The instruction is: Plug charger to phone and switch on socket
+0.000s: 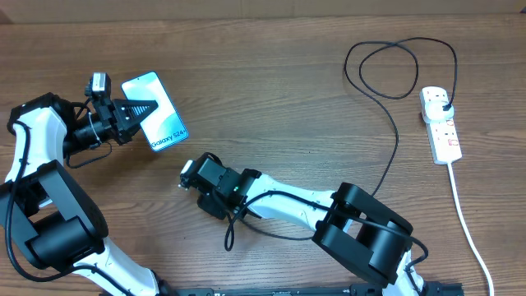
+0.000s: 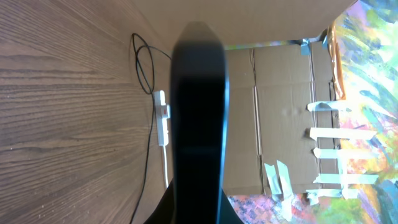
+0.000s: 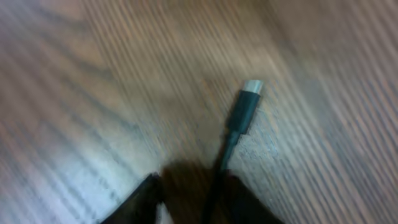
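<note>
Two pincers logged: left pincer [image 1: 136, 111] clamped phone [image 1: 160, 115], upper-left of table [image 1: 288, 99]; right pincer [image 3: 189, 186] straddled charger [image 1: 394, 140] mid-table, and we couldn't tell its grip. Risk: slack hold letting connector [image 3: 245, 106] swivel and miss the phone.

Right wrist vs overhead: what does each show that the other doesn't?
Right wrist only: the charger's connector tip, silver end bare, with its cable running back between the fingers of the right tool. The view is blurred, so the grip is unclear.
Overhead only: the phone, screen lit, clamped in the left tool; the socket with the charger's white plug in it; the white cord trailing off the bottom of the frame.
Both: the black charger cable and the wooden table.
</note>
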`<state>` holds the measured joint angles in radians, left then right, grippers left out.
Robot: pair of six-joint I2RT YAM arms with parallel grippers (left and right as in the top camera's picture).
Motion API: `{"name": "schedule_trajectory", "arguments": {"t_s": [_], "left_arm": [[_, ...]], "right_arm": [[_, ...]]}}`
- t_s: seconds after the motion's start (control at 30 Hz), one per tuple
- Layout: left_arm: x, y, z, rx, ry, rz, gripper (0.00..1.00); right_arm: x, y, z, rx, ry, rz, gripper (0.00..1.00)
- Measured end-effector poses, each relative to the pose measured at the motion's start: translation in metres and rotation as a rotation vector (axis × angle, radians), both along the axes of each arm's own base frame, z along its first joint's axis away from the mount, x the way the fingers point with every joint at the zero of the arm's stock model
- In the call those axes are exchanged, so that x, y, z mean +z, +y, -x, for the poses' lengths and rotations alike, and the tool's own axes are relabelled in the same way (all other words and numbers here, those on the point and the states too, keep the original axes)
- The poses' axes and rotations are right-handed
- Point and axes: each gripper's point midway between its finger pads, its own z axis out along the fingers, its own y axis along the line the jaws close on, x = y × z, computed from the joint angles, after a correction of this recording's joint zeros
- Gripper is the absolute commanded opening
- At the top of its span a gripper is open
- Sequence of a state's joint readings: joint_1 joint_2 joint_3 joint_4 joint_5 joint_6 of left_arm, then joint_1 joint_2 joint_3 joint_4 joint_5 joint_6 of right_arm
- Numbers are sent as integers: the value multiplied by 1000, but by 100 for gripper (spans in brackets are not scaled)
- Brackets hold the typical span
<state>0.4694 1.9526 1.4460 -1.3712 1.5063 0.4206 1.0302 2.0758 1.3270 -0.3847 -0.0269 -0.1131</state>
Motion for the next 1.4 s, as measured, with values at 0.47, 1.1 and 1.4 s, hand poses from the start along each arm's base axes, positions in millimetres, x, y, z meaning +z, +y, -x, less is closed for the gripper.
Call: {"name": "schedule_trajectory", "arguments": {"t_s": [0.47,1.1,1.4], "left_arm": [[0,0,0,1,10,5,4],[-1,0,0,1,25,8,4],[-1,0,0,1,25,9,4]], "right_arm": [[30,-50,8,-122,195,270,4],[-7,-150,5,-373,390,421,14],[-7,-144,-3,-397,376,376,24]]}}
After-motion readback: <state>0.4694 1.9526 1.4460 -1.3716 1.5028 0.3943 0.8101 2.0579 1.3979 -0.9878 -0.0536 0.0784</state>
